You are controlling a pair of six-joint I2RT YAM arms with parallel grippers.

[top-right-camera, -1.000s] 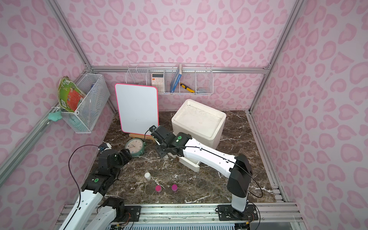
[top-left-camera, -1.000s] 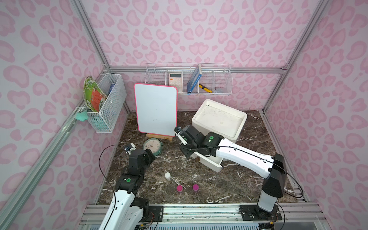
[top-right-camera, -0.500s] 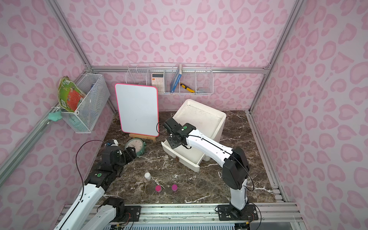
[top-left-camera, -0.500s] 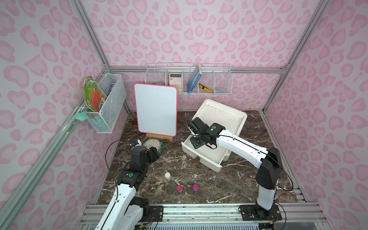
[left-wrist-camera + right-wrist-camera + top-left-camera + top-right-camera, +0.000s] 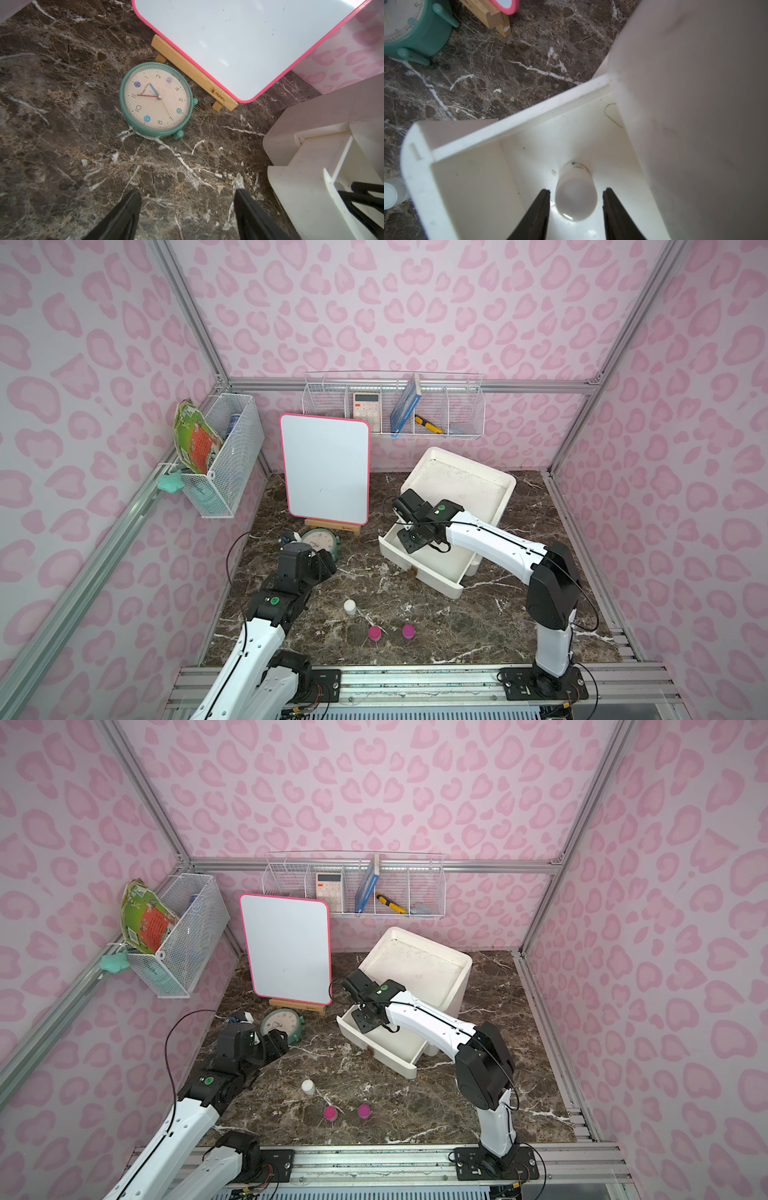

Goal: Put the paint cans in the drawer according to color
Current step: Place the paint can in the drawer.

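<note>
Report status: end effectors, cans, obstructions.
Left end effector open, empty, by clock. Right end effector open around white can in drawer. Second white can, pink cans on table. Nothing blocks drawer.

The left arm (image 5: pixel 266 614) rises from the near edge and leans forward, held low, its wrist tilted downward. The left pincer (image 5: pixel 187 193) has both black fingers (image 5: pixel 124 214) spread wide, with nothing between them. The right arm (image 5: pixel 494 543) stands up from its base and bends sharply at a raised elbow (image 5: pixel 552 585). From there its white forearm stretches across toward the left arm's side. The right pincer (image 5: pixel 576 190) points steeply down, its tips (image 5: pixel 537 212) parted and gripping nothing.
</note>
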